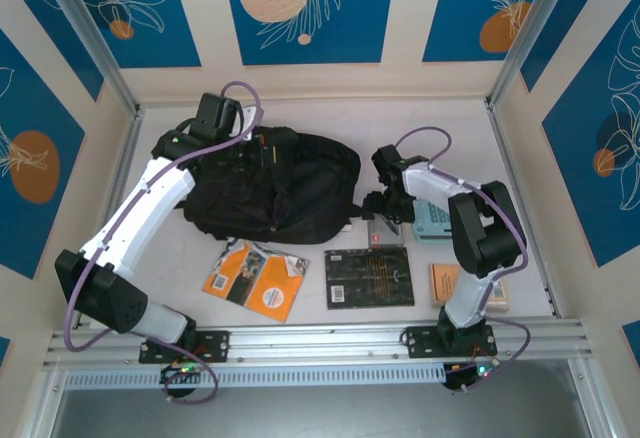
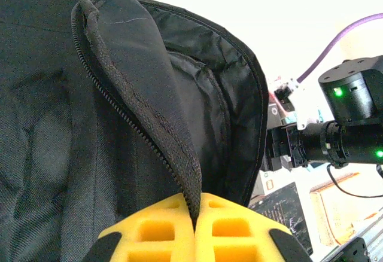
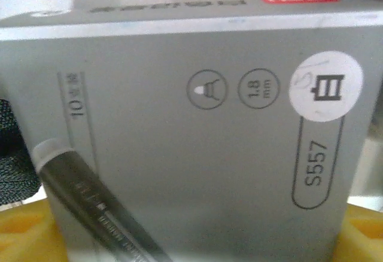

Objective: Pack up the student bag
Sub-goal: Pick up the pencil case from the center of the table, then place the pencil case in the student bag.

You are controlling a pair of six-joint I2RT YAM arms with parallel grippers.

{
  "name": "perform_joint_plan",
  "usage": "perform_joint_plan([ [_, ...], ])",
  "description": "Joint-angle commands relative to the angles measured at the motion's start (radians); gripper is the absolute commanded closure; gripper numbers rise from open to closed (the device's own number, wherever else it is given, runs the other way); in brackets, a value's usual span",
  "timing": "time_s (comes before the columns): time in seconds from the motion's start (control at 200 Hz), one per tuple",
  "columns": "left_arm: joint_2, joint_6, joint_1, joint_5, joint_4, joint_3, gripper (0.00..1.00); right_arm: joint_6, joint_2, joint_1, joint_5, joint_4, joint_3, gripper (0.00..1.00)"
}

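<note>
The left end effector (image 2: 194,214) is closed, and the zipper edge of the bag's flap (image 2: 137,76) is pinched between its yellow pads. By this the flap is lifted and the dark lining of the main compartment is exposed. The student bag (image 1: 275,188) is lying on the worktop (image 1: 330,113) at the far left, in front of the left arm, with its open mouth turned toward the right arm.

The right end effector (image 1: 384,208) is placed just beside this mouth. A grey marker box (image 3: 191,124) is seen between its pads (image 3: 24,232), which stand wide on both sides of the box. Whether the box is pressed by them or only framed cannot be told.

The task is judged to be at an early stage. The opening of the bag is done, but nothing packed can be made out in the part of the compartment that is shown. The grey box is not yet inside. An orange book (image 1: 253,278) and a black book (image 1: 369,278) are lying near the front edge. A pale blue object (image 1: 432,220) and a tan book (image 1: 445,283) are lying beside the right arm. All of these are left to be packed, and the bag is left to be closed.
</note>
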State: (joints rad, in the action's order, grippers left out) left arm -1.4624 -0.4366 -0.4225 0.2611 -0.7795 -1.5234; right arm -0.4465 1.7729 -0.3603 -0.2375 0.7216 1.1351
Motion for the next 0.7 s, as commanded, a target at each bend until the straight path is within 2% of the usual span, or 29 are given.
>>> perform_joint_plan([
  [0.0,0.017,-0.001,0.007,0.023,-0.033,-0.069,1.00,-0.036,-0.135,-0.001,-0.044,0.011,-0.020,0.26],
  [0.185,0.002,-0.003,0.007,0.043,-0.060,-0.123,1.00,-0.072,-0.335,0.007,0.012,0.026,0.016,0.34],
  [0.32,-0.001,0.021,0.008,0.055,-0.078,-0.170,1.00,-0.129,-0.416,0.000,0.153,-0.011,0.086,0.34],
  [0.495,-0.026,0.053,0.018,0.075,-0.109,-0.247,1.00,-0.274,-0.370,-0.063,0.250,-0.111,0.210,0.34],
  [0.695,-0.048,0.053,0.020,0.112,-0.119,-0.289,1.00,-0.415,-0.203,-0.141,0.230,-0.187,0.375,0.33],
])
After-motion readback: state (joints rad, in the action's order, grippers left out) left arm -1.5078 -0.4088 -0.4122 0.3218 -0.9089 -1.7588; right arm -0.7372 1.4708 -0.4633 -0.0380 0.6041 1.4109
